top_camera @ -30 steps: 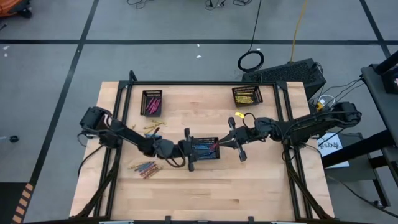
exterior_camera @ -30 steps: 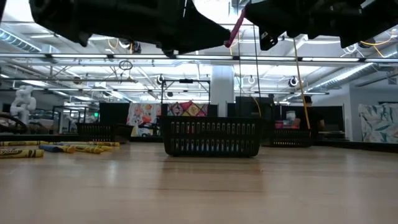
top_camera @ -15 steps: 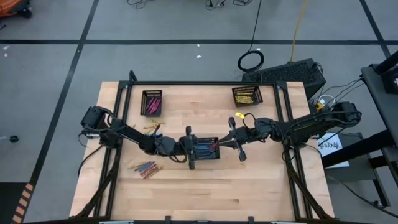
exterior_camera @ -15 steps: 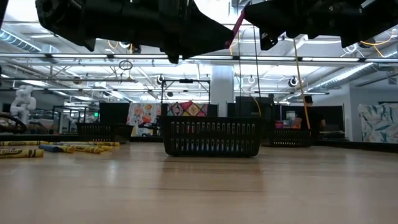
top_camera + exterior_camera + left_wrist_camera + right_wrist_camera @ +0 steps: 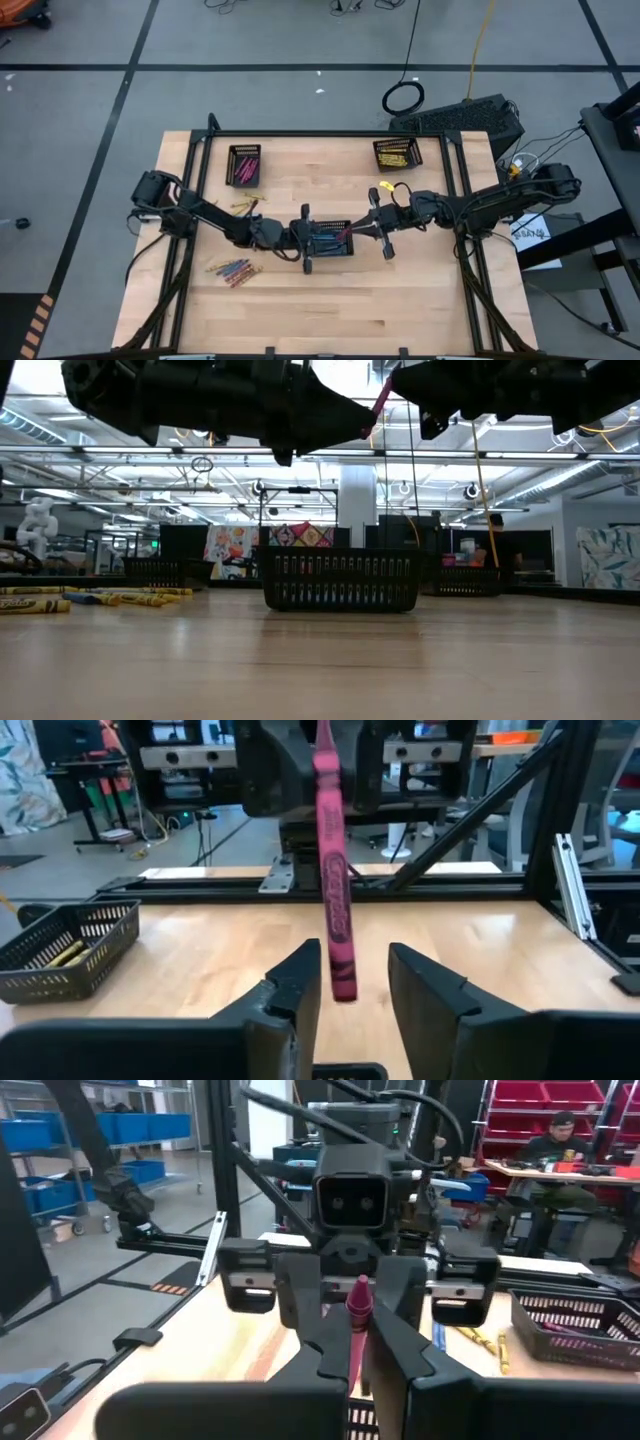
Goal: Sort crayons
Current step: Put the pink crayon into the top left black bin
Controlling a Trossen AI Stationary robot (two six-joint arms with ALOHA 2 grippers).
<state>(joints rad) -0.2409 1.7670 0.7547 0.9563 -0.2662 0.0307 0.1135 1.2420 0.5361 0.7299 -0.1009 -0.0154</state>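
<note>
A pink crayon [image 5: 335,890] hangs above the middle black tray [image 5: 330,243], which holds blue crayons. My right gripper [image 5: 350,232] reaches in level from the table's right and is shut on this crayon. My left gripper [image 5: 350,985] faces it from the table's left, open. Its fingers [image 5: 300,990] stand on either side of the crayon's lower end [image 5: 343,982]; I cannot tell whether they touch it. Loose crayons lie on the table at the near left [image 5: 235,270], and yellow ones lie farther back [image 5: 243,206]. My right gripper pinches the pink crayon near its upper end [image 5: 357,1294] between its two fingers, and the tip sticks out above them. The fingers come level from the table's right and lie across the crayon. The crayon hangs below them, slightly tilted, clear of the tray.
A black tray with pink crayons [image 5: 244,164] stands at the far left. One with yellow crayons [image 5: 397,153] stands at the far right. Black frame rails run along the table's far and side edges. Bare wood lies toward the near edge [image 5: 340,310].
My left gripper has edged a little toward the table's right, closer to the hanging pink crayon, and has rolled slightly. The right gripper and the crayon have kept still.
</note>
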